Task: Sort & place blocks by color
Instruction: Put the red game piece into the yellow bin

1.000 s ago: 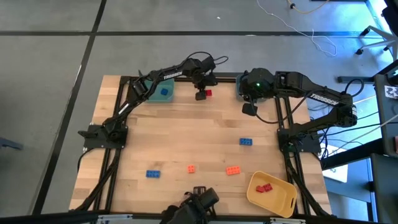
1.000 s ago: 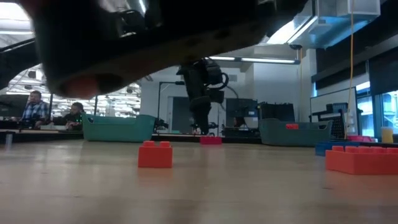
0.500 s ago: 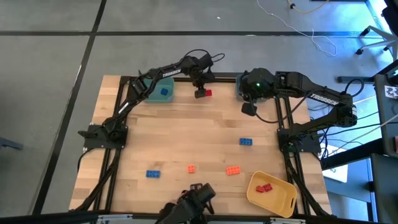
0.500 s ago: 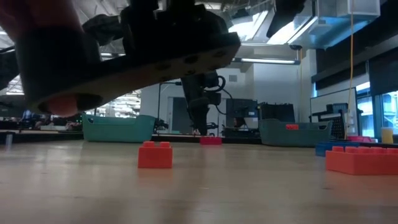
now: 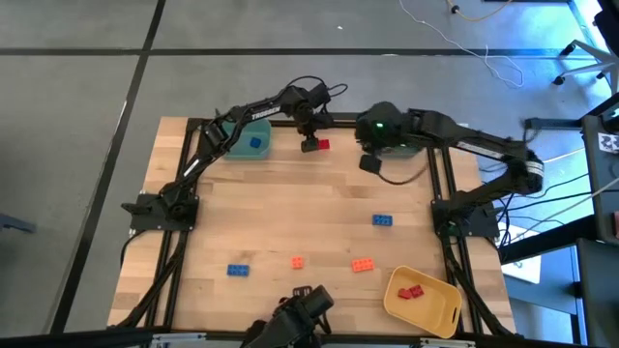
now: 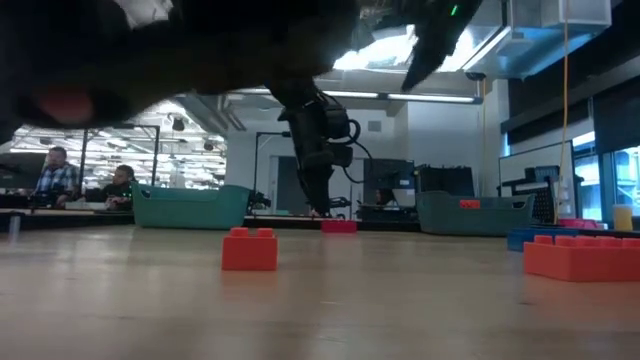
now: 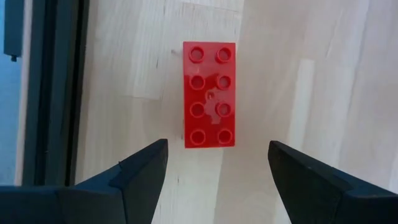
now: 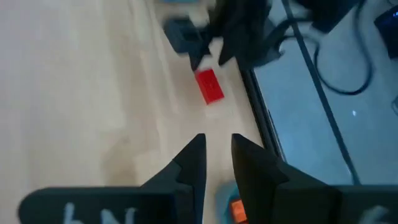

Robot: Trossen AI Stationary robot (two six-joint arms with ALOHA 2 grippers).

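Teal bin (image 5: pixel 250 141), far-left corner: one blue block (image 5: pixel 255 143).
Yellow bin (image 5: pixel 423 302), near-right corner: two red blocks (image 5: pixel 411 291).
My left gripper (image 5: pixel 309 145): spread wide, empty, above red block (image 7: pixel 209 94) at table's far edge.
My right gripper (image 5: pixel 370 163): nearly clenched, empty.

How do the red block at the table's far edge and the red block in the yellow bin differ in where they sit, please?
The red block at the far edge lies on bare wood, the open left gripper beside it; the red block in the yellow bin sits inside a container, no gripper near. Both are red.
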